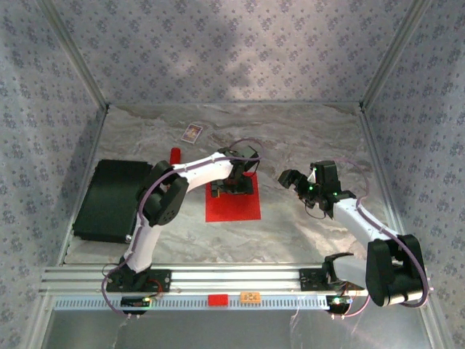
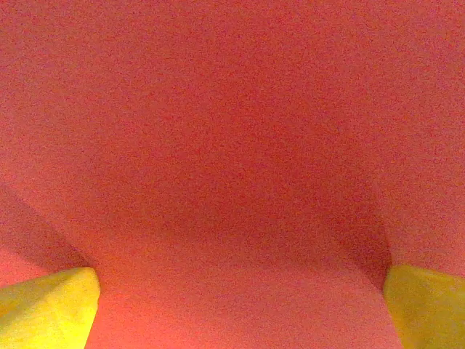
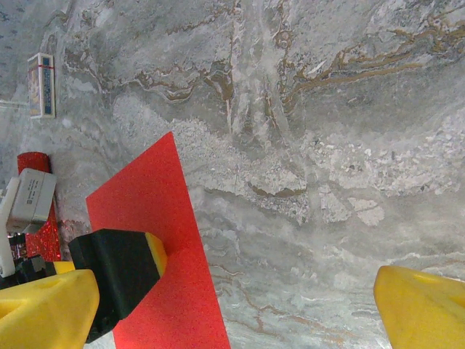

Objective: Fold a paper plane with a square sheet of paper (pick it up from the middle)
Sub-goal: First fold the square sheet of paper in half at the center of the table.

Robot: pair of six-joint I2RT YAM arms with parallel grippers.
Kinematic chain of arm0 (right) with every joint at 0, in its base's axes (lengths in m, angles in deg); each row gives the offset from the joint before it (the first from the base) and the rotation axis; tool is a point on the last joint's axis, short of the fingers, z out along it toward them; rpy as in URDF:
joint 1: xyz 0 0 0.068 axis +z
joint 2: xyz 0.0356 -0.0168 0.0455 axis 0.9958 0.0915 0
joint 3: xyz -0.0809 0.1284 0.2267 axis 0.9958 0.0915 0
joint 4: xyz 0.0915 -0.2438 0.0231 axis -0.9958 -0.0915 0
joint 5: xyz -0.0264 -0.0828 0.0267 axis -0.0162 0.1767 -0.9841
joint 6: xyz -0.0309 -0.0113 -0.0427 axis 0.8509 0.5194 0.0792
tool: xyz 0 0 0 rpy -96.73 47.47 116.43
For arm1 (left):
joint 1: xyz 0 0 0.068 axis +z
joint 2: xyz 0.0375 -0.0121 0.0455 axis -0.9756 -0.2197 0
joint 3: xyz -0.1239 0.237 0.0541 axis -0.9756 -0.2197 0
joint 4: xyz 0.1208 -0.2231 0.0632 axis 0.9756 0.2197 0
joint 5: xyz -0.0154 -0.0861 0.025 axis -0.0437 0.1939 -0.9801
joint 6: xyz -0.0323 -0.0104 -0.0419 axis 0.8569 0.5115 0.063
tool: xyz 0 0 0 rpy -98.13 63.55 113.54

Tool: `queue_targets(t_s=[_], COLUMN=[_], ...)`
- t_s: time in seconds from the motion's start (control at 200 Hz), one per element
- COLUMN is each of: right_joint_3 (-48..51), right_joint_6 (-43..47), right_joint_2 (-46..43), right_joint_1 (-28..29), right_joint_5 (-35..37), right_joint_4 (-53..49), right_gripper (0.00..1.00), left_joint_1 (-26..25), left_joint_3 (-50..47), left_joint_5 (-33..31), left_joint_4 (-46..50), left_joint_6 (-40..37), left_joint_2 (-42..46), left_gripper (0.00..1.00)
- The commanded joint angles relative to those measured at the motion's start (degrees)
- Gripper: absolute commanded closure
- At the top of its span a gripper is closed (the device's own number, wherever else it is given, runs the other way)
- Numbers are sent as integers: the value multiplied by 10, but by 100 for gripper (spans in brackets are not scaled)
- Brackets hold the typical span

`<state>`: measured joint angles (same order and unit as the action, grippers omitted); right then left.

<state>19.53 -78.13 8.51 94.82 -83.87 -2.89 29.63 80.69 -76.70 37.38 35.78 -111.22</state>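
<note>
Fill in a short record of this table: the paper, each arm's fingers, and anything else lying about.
paper: square sheet of paper, red, unfolded, flat on the marble table
left fingers: open, down over the sheet's middle
right fingers: open, above bare table, to the right of the sheet
other items: printed card, red stick, black case

card (image 1: 192, 132) far side | red stick (image 1: 175, 155) nearby | black case (image 1: 112, 200) left
</note>
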Motion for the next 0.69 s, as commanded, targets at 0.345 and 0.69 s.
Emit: queue_targets(t_s=[0.345, 0.69], right_joint_3=[-15, -18], right_joint_6=[9, 6], right_joint_2=[0, -1], right_joint_1=[0, -1], right_joint_5=[-2, 0], right_joint_4=[-12, -18], right_gripper=[1, 1], left_joint_1=[-5, -6], left_joint_3=[-18, -26], left_joint_5=[20, 21], left_joint_4=[1, -7], left_joint_6=[-2, -12], left_joint_2=[-33, -20], left_gripper=[3, 5])
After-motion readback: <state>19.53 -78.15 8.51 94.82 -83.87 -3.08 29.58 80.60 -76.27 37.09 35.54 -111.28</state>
